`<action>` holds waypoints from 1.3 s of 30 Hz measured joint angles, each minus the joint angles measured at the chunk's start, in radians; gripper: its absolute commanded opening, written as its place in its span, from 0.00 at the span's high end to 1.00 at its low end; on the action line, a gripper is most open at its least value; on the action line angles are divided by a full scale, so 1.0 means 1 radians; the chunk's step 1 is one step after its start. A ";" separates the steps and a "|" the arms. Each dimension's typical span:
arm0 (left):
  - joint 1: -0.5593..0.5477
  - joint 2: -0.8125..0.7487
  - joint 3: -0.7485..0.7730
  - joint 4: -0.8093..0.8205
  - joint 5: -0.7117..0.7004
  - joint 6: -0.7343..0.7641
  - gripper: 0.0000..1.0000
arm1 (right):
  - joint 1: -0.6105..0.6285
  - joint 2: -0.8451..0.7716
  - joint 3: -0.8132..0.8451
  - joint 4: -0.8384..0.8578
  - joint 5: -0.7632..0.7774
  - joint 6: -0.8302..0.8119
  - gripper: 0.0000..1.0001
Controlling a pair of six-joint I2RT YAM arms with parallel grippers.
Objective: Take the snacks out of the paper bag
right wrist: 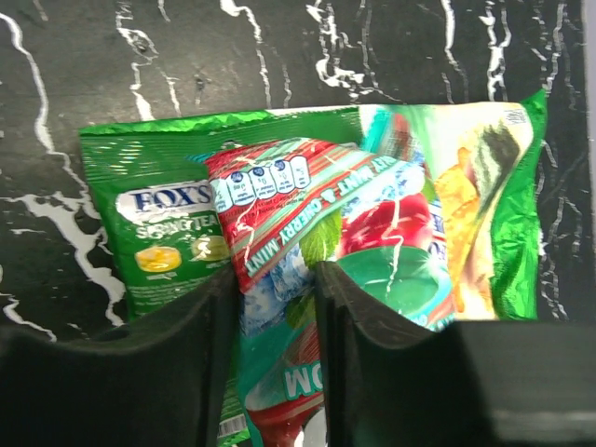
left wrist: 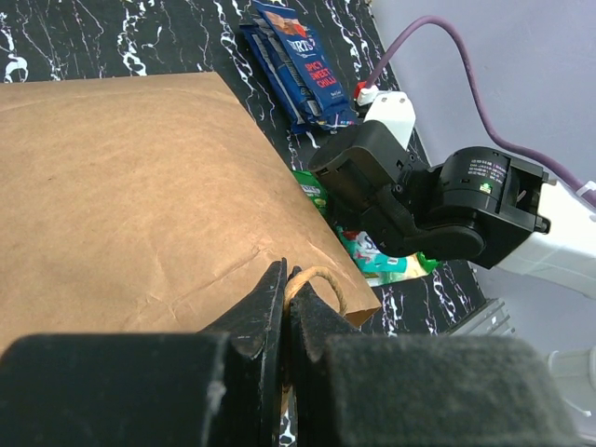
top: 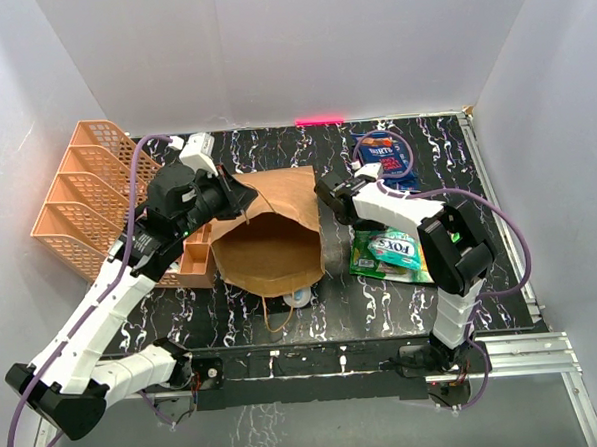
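The twisted handle of the paper bag is pinched between the left fingers (left wrist: 272, 303). Only the left wrist view shows this grip; from overhead the black wrist covers the bag's corner.

The right fingers (right wrist: 222, 303) stand a little apart with a red-and-green mint packet (right wrist: 279, 200) in the gap. Whether they press it I cannot tell. Under that packet lie a green FOX'S packet (right wrist: 158, 223) toward one finger and a shiny green bag (right wrist: 494, 214) toward the other, all on the black marbled desk (right wrist: 74, 56).

Seen from overhead, the paper bag sits between the two pairs of fingers, its open mouth facing the arm bases, with a small white thing (top: 297, 298) at its lip. Bare desk lies between that mouth and the near edge.

Beyond the right fingers, near the far edge, lie dark blue packets (top: 385, 159), apart from the green pile. Outward of the left fingers, orange mesh trays (top: 82, 200) stand by the wall, and a small tan box (top: 194, 254) sits just beside the bag.
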 measured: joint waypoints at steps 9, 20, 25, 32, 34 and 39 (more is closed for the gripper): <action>0.000 -0.017 0.000 -0.008 -0.005 0.000 1.00 | 0.000 -0.034 -0.040 0.053 -0.042 0.007 0.36; 0.000 -0.017 0.000 -0.005 -0.003 0.000 1.00 | 0.000 -0.402 -0.171 0.201 -0.160 -0.185 0.15; 0.000 -0.016 0.000 -0.003 -0.002 0.000 1.00 | 0.000 -0.608 -0.277 0.362 -0.411 -0.416 0.15; 0.000 -0.006 0.000 0.006 0.006 0.000 1.00 | 0.029 -0.912 -0.393 0.647 -0.878 -0.596 0.14; 0.000 0.000 0.000 0.006 0.010 -0.001 1.00 | 0.075 -0.944 -0.423 0.731 -0.956 -0.621 0.15; 0.000 0.008 0.000 0.007 0.019 -0.001 1.00 | 0.385 -0.913 -0.454 0.851 -1.009 -0.779 0.13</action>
